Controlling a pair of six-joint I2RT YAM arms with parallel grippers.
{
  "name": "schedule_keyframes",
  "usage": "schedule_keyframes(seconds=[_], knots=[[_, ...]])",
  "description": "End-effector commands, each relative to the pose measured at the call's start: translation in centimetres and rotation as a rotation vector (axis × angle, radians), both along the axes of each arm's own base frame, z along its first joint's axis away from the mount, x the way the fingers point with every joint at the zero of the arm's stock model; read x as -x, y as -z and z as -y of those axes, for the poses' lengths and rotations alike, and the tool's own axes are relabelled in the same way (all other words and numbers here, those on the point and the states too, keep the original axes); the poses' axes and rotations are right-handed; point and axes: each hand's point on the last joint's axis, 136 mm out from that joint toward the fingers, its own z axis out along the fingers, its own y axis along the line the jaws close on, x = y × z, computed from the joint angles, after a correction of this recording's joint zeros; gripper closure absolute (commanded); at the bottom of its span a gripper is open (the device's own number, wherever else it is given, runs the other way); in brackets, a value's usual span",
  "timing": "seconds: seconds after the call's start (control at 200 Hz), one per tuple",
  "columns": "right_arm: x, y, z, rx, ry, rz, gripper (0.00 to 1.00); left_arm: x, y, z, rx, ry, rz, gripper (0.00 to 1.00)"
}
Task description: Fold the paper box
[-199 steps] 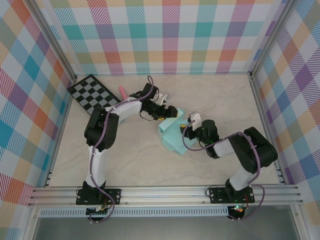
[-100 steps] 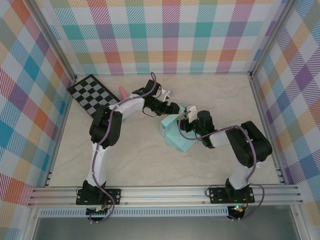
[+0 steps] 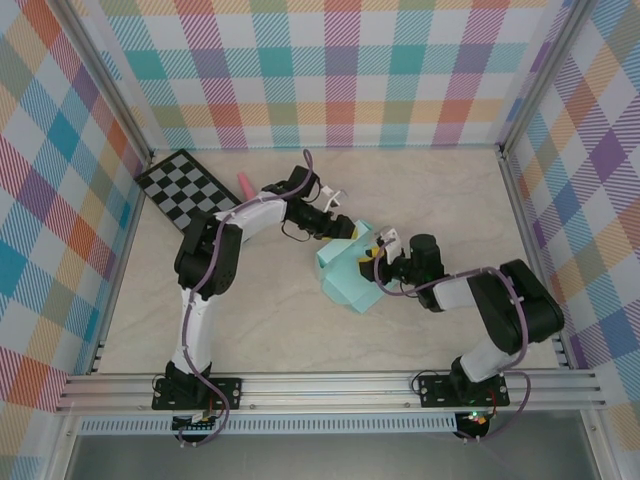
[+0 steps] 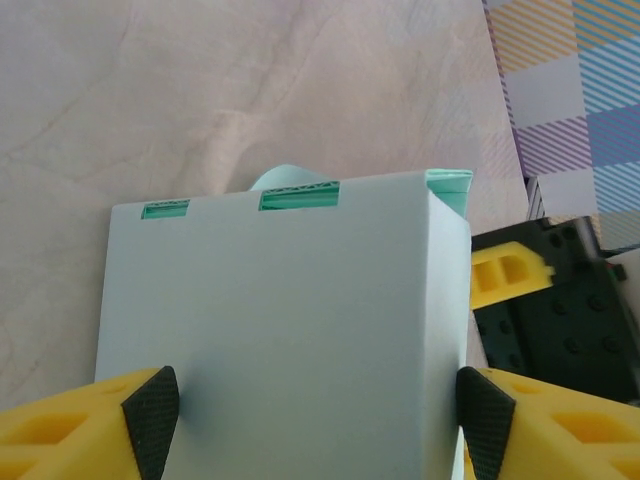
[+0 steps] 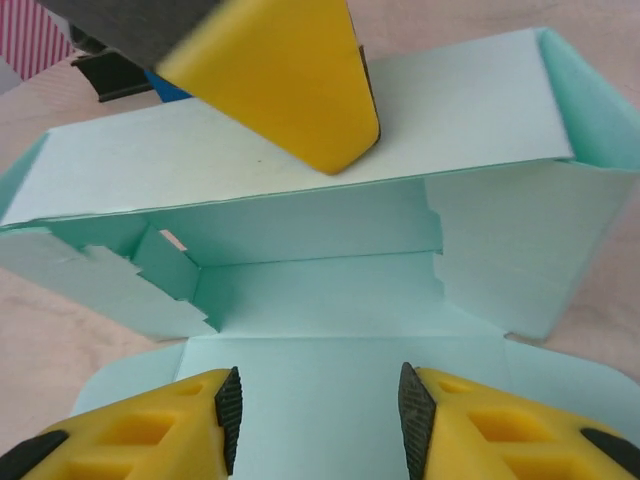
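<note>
The paper box [image 3: 345,282] sits half-formed on the desk [image 3: 250,320], directly between the two hands. The left hand [image 3: 340,232] meets it from the far side. Its fingers are spread wide, so the black pads [image 4: 152,415] flank a closed mint panel, one at each side edge; whether they press the card I cannot tell. Two slots with darker green tabs show along that panel's far edge, ahead of this hand. The right hand [image 3: 378,260] faces the box's open end from the near right. Its pads [image 5: 229,420] are apart with a gap between them, pinching nothing. A loose flap lies flat just beneath them, and the hollow inside, with its notched side flaps, opens straight ahead. One yellow finger of the left hand lies over the top panel above that opening. A checkerboard [image 3: 185,187] lies well to the left of both hands.
</note>
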Motion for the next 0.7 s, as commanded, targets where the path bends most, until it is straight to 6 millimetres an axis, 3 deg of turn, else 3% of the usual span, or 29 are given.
schedule_keyframes(seconds=[0.0,0.14,0.19,0.365,0.5,0.695], knots=[[1.0,-0.6,0.8,-0.018,0.042,-0.017,0.51,2.2,0.3,-1.4,-0.043,0.037,-0.035,0.25],[-0.8,-0.7,3.5,-0.017,0.255,-0.001,0.49,4.2,-0.3,-2.0,-0.007,0.071,-0.077,0.26],[-1.2,-0.6,3.6,-0.012,0.272,0.0,0.49,4.7,-0.6,-2.2,0.002,0.075,-0.076,0.26],[-0.8,-0.9,0.5,0.075,0.124,0.089,0.5,6.7,-1.4,-3.1,0.006,0.09,-0.081,0.26],[0.8,0.5,-2.4,0.165,-0.038,0.166,0.5,7.6,-1.5,-3.4,0.014,0.105,-0.095,0.26],[0.1,2.4,-2.8,0.204,-0.024,0.222,0.52,7.4,-1.5,-3.3,0.007,0.111,-0.091,0.26]])
